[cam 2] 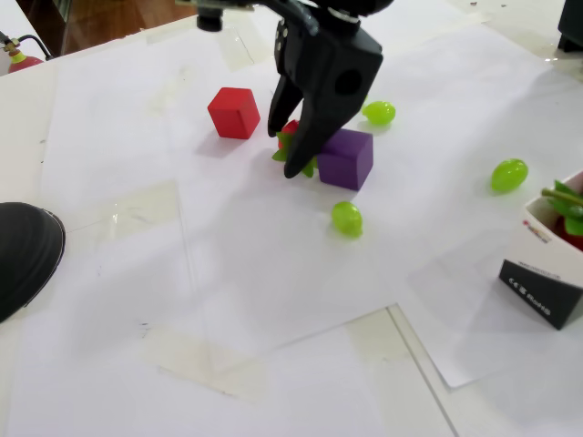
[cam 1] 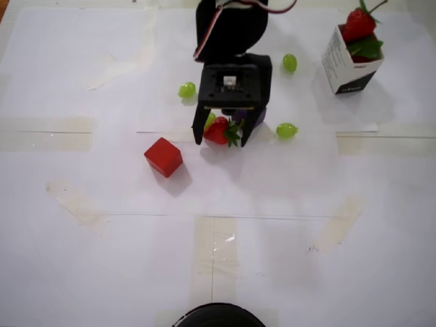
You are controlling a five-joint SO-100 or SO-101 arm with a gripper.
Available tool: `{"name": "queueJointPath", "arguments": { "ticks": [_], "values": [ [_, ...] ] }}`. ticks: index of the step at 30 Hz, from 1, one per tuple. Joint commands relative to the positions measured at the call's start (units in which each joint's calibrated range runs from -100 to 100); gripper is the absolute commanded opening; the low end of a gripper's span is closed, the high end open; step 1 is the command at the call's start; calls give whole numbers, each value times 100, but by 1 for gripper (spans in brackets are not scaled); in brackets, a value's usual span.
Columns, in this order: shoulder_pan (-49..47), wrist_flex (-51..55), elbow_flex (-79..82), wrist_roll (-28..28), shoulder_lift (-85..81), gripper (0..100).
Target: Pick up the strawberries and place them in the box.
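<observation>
One strawberry (cam 1: 218,130) lies on the white paper against the purple cube (cam 2: 347,157). In the fixed view only a bit of the strawberry's red body (cam 2: 291,127) and some green leaves show behind the fingers. My gripper (cam 1: 221,137) is low over it and open, one finger on each side of the berry; the same straddle shows in the fixed view (cam 2: 284,152). The box (cam 1: 349,67) stands at the far right of the overhead view with strawberries (cam 1: 360,24) poking out of its mouth. In the fixed view the box (cam 2: 545,271) is at the right edge.
A red cube (cam 1: 163,157) sits left of the gripper. Green grapes lie around: one (cam 1: 187,89) to the upper left, one (cam 1: 289,63) beside the arm, one (cam 1: 286,129) right of the purple cube. A black round object (cam 1: 216,315) is at the near edge.
</observation>
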Motion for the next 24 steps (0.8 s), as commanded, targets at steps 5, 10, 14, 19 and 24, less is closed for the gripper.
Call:
{"name": "queueJointPath", "arguments": {
  "ticks": [5, 10, 14, 19, 24],
  "values": [
    [18, -456, 360, -107, -137, 27],
    [69, -456, 433, -78, -206, 25],
    [77, -448, 442, -44, -223, 23],
    [77, -456, 424, 73, -292, 16],
    [62, -391, 288, 186, -386, 13]
  ]
}}
